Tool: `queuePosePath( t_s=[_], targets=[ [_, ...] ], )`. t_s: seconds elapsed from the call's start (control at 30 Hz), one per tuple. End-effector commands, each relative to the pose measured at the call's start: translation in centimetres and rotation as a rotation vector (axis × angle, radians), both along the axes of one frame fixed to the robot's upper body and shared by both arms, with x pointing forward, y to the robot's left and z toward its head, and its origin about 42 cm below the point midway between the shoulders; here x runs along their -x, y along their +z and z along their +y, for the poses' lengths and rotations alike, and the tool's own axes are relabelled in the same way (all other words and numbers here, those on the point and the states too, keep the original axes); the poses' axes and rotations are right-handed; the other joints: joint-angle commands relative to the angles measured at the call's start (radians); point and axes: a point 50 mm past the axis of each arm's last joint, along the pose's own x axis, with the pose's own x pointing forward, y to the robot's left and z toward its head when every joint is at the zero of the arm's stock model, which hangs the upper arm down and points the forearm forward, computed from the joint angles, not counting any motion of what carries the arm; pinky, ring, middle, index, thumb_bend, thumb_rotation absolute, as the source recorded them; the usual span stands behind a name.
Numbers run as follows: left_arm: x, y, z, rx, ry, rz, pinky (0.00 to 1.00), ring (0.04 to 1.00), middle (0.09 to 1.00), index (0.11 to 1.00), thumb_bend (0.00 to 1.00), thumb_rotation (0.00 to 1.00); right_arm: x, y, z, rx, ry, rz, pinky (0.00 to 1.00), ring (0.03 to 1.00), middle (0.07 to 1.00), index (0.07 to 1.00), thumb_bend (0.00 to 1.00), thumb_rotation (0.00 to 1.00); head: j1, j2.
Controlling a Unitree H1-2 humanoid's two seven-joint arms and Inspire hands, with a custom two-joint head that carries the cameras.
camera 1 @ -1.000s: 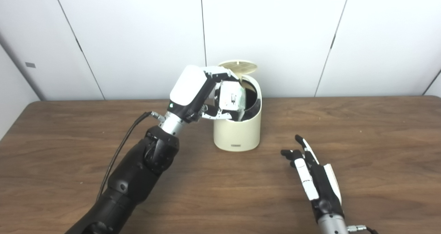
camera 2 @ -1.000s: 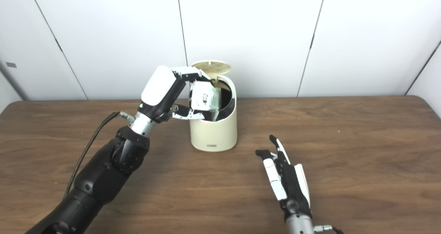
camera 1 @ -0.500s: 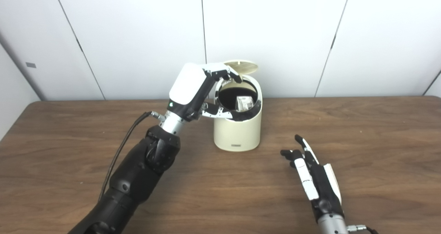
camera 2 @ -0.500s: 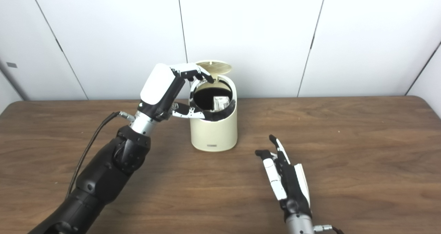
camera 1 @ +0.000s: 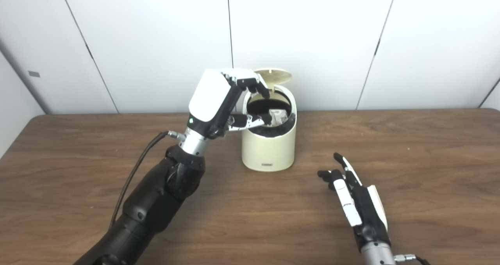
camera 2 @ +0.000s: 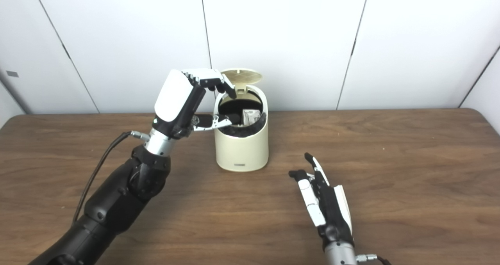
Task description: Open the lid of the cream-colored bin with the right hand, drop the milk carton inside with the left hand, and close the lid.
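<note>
Bin (camera 1: 268, 150): cream, upright on the counter (camera 1: 250, 218); lid (camera 1: 275, 75) raised at its back rim.
Carton (camera 1: 279, 116): inside the bin, its top visible against the right inner wall.
Left hand (camera 1: 218, 101): above the bin's left rim, fingers (camera 1: 254, 86) released, holding nothing.
Right hand (camera 1: 357, 200): low above the counter, fingers spread, empty.

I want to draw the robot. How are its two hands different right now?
The left hand is raised over the open cream-colored bin, while the right hand is held low over the wooden table. The left hand's fingers curl; the right hand's stretch out flat. Both hold nothing, and both are black and white.
</note>
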Motion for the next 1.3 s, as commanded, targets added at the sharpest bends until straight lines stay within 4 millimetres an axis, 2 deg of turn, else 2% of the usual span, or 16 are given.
queuePosePath(
  t_s=[0.0, 0.07, 0.23, 0.27, 0.37, 0.43, 0.5, 0.57, 0.67, 0.7, 0.77, 0.93, 1.0, 1.07, 1.17, 1.27],
  targets=[
    [0.4, 1.8, 0.6, 0.086, -0.029, -0.045, 0.36, 0.444, 0.515, 0.459, 0.48, 0.0, -1.1, 2.5, 0.1, -0.026, 0.011, -0.127, 0.73, 0.77, 0.75, 0.918, 0.39, 0.94, -0.001, 0.001],
    [1.3, 1.3, 0.7, 0.174, -0.041, 0.016, 0.36, 0.439, 0.519, 0.47, 0.48, 0.0, -1.8, 3.0, -0.2, -0.029, 0.027, -0.154, 0.72, 0.784, 0.775, 0.923, 0.4, 0.91, -0.003, -0.002],
    [4.1, 0.2, 0.4, 0.352, 0.005, 0.201, 0.37, 0.448, 0.507, 0.483, 0.48, 0.0, -3.7, 4.9, -0.5, 0.059, 0.03, -0.223, 0.69, 0.786, 0.799, 0.926, 0.55, 0.76, -0.002, -0.002],
    [4.8, 0.0, 0.4, 0.381, 0.018, 0.239, 0.37, 0.451, 0.504, 0.483, 0.48, 0.0, -4.2, 5.5, -0.5, 0.095, 0.037, -0.241, 0.68, 0.781, 0.8, 0.921, 0.56, 0.73, -0.001, -0.003],
    [6.7, -0.7, 0.7, 0.461, 0.056, 0.345, 0.34, 0.443, 0.522, 0.492, 0.48, 0.0, -5.9, 7.8, -0.2, 0.181, 0.065, -0.322, 0.73, 0.797, 0.818, 0.867, 0.53, 0.68, 0.0, -0.004],
    [7.6, -1.1, 1.0, 0.488, 0.073, 0.395, 0.32, 0.439, 0.538, 0.503, 0.47, 0.0, -6.9, 9.2, 0.0, 0.212, 0.075, -0.347, 0.74, 0.8, 0.826, 0.844, 0.52, 0.67, 0.001, -0.006],
    [8.6, -1.9, 1.4, 0.509, 0.099, 0.446, 0.37, 0.435, 0.534, 0.5, 0.49, 0.0, -8.1, 10.7, 0.4, 0.236, 0.084, -0.362, 0.77, 0.834, 0.861, 0.836, 0.52, 0.66, 0.003, -0.005],
    [9.6, -3.0, 1.9, 0.54, 0.138, 0.502, 0.4, 0.497, 0.502, 0.498, 0.51, 0.0, -9.3, 12.3, 0.8, 0.268, 0.094, -0.378, 0.76, 0.833, 0.86, 0.826, 0.53, 0.68, 0.006, -0.005],
    [11.2, -4.6, 2.3, 0.588, 0.201, 0.6, 0.48, 0.552, 0.601, 0.497, 0.5, 0.07, -10.8, 14.1, 1.2, 0.311, 0.108, -0.404, 0.79, 0.853, 0.87, 0.818, 0.52, 0.68, 0.012, -0.005],
    [11.6, -5.0, 2.4, 0.599, 0.212, 0.625, 0.51, 0.576, 0.624, 0.579, 0.51, 0.23, -11.2, 14.5, 1.3, 0.319, 0.11, -0.409, 0.8, 0.86, 0.871, 0.813, 0.51, 0.67, 0.012, -0.005],
    [12.8, -6.2, 2.6, 0.638, 0.225, 0.701, 0.57, 0.629, 0.672, 0.671, 0.53, 0.41, -12.6, 15.5, 1.6, 0.359, 0.132, -0.428, 0.81, 0.862, 0.869, 0.81, 0.5, 0.69, 0.011, -0.004],
    [14.3, -8.3, 2.8, 0.645, 0.227, 0.799, 0.63, 0.701, 0.742, 0.755, 0.51, 0.52, -15.1, 17.1, 2.4, 0.436, 0.16, -0.453, 0.77, 0.842, 0.853, 0.808, 0.5, 0.73, 0.016, -0.007],
    [14.5, -8.8, 3.1, 0.602, 0.218, 0.83, 0.65, 0.73, 0.776, 0.805, 0.5, 0.69, -16.0, 17.6, 3.0, 0.475, 0.165, -0.463, 0.79, 0.873, 0.878, 0.827, 0.51, 0.74, 0.017, -0.009],
    [14.6, -8.9, 3.3, 0.565, 0.209, 0.855, 0.67, 0.741, 0.794, 0.829, 0.49, 0.8, -16.8, 17.8, 3.7, 0.522, 0.171, -0.465, 0.82, 0.908, 0.913, 0.835, 0.51, 0.72, 0.017, -0.009],
    [14.7, -9.1, 3.4, 0.543, 0.202, 0.888, 0.71, 0.762, 0.815, 0.854, 0.51, 0.9, -17.6, 17.9, 4.4, 0.611, 0.181, -0.469, 0.84, 0.95, 0.947, 0.829, 0.53, 0.76, 0.017, -0.009],
    [14.9, -9.1, 3.3, 0.537, 0.198, 0.908, 0.75, 0.78, 0.824, 0.868, 0.51, 0.92, -17.9, 17.7, 5.0, 0.669, 0.193, -0.482, 0.89, 0.98, 0.962, 0.779, 0.54, 0.79, 0.02, -0.007]
  ],
)
